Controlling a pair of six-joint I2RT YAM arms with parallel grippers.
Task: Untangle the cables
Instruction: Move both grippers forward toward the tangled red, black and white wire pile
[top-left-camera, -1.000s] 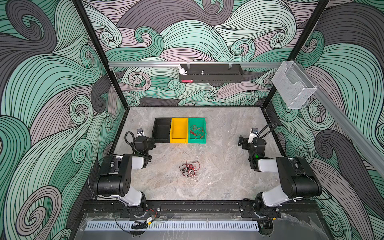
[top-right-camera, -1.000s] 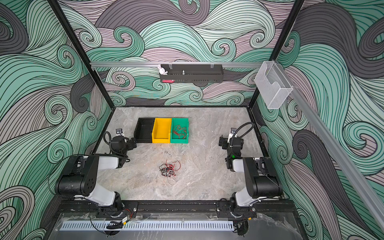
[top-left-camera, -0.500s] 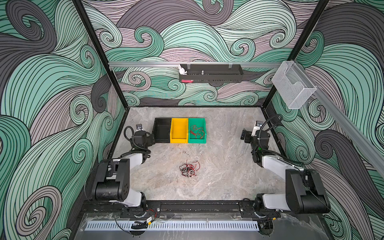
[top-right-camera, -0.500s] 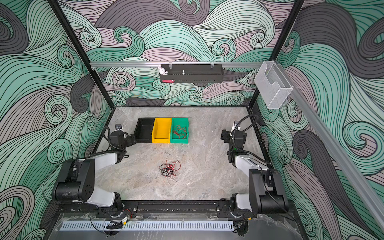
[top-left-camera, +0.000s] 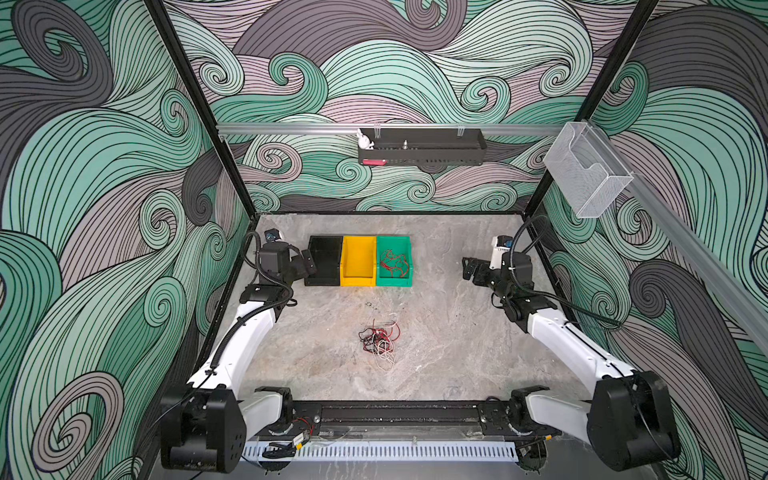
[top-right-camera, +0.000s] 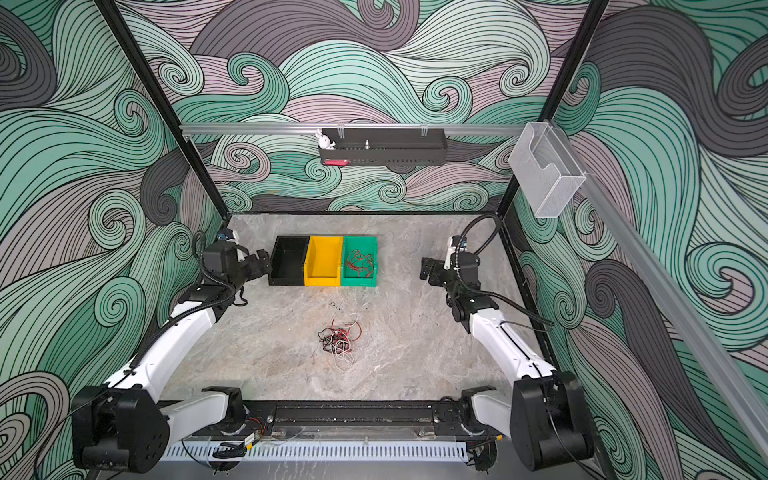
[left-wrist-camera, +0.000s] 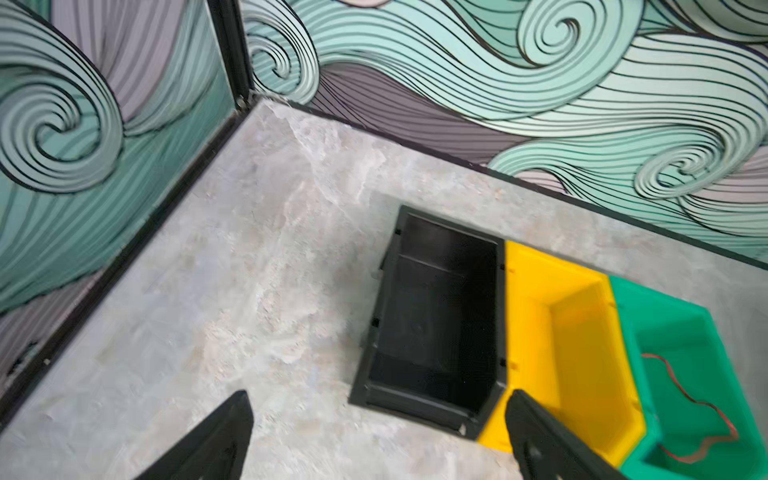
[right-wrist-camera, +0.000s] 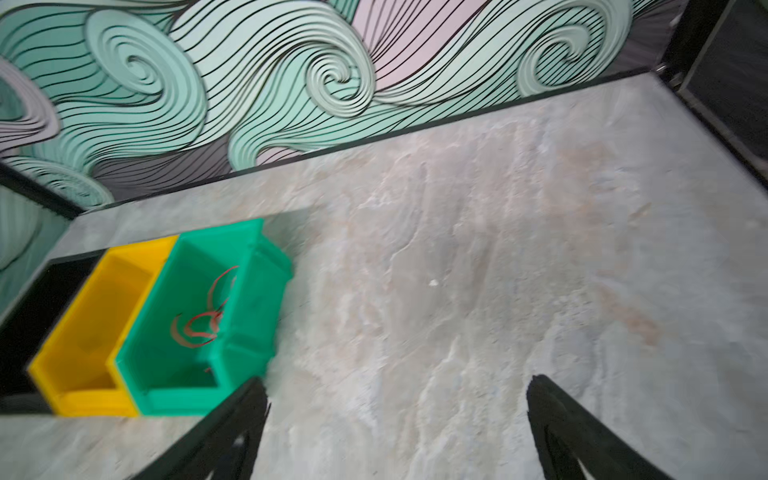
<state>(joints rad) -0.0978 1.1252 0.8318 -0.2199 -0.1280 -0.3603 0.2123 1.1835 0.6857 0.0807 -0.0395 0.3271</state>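
Observation:
A tangle of thin red, black and white cables (top-left-camera: 380, 338) (top-right-camera: 340, 338) lies on the stone table, midway between the two arms. A few loose red cables (top-left-camera: 392, 262) (top-right-camera: 360, 262) (left-wrist-camera: 702, 405) (right-wrist-camera: 199, 326) rest inside the green bin. My left gripper (top-left-camera: 307, 264) (top-right-camera: 262, 259) (left-wrist-camera: 378, 395) hovers open and empty by the black bin's near left corner. At the right side of the table my right gripper (top-left-camera: 468, 270) (top-right-camera: 426, 268) (right-wrist-camera: 397, 381) is open and empty over bare stone. Both grippers are well behind the tangle.
Black bin (top-left-camera: 326, 240) (left-wrist-camera: 386, 299), yellow bin (top-left-camera: 358, 239) (left-wrist-camera: 528, 316) and green bin (top-left-camera: 394, 239) (right-wrist-camera: 253, 299) stand side by side at the back centre. A black shelf (top-left-camera: 422, 156) and a clear holder (top-left-camera: 586, 174) hang on the walls. Black frame posts edge the table.
Both arms have unfolded and stretched toward the back. The left gripper has moved up beside the black bin, and the right gripper has moved back and inward. The cables lie as before.

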